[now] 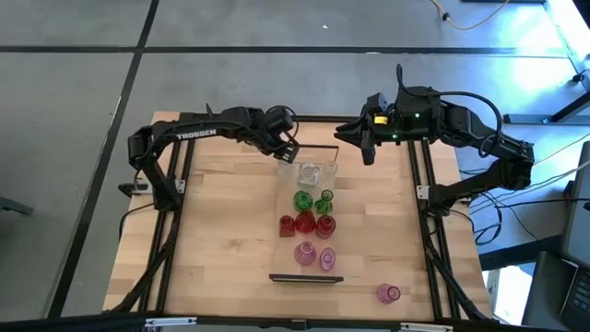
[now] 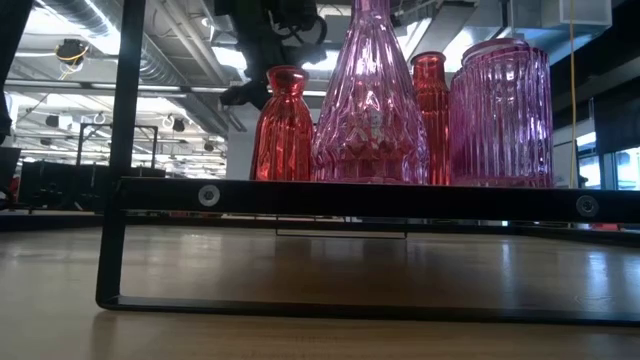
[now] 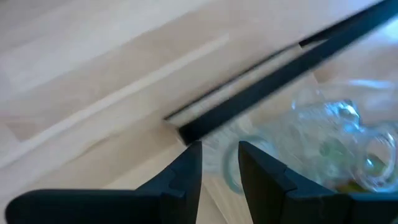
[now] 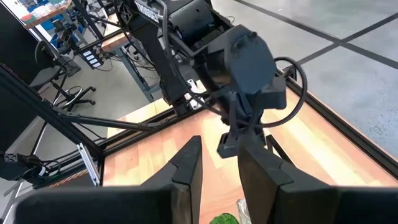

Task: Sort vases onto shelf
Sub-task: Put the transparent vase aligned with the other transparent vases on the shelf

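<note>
Looking down, I see my left gripper (image 1: 290,152) at the far end of the shelf (image 1: 288,207), its jaws slightly apart and empty, beside the clear vases (image 1: 316,171). My right gripper (image 1: 368,153) hangs near, jaws also slightly apart, empty. One pink vase (image 1: 388,293) stands on the worktop (image 1: 221,231).

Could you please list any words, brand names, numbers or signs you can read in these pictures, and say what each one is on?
"TROSSEN": white letters on the left arm, readable in the high view.
Nothing else can be read: the vases, the shelf and the right arm show no legible text.
</note>
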You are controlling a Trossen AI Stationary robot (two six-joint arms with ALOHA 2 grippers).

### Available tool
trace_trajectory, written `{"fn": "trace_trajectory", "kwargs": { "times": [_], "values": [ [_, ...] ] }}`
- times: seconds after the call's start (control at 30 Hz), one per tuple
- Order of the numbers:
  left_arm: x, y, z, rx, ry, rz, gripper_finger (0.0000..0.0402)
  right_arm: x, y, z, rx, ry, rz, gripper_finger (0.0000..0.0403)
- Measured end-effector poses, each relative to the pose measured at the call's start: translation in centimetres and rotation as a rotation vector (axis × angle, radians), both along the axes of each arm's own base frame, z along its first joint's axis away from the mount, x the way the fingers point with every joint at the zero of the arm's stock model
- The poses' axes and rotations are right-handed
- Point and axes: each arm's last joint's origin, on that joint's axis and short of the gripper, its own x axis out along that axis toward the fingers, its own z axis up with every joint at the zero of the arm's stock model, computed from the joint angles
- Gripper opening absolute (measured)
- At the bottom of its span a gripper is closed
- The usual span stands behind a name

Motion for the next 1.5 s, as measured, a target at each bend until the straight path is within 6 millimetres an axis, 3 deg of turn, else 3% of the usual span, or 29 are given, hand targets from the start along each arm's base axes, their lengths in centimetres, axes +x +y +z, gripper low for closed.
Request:
{"fn": "trace_trajectory", "kwargs": {
  "times": [0.5, 1.17, 1.5],
  "values": [
    [1.0, -0.1, -1.2, -0.042, 0.008, -0.037, 0.0098, 0.0, 0.0, 0.0, -0.001, -0.001, 0.000, 0.0085],
    [1.1, -1.0, -1.3, -0.075, 0.018, -0.077, 0.0098, 0.0, 0.0, 0.0, 0.000, -0.001, 0.001, 0.0085],
    [0.8, -0.9, -1.2, 0.001, 0.054, -0.059, 0.0098, 0.0, 0.0, 0.0, 0.000, 0.000, 0.001, 0.0085]
  ]
}}
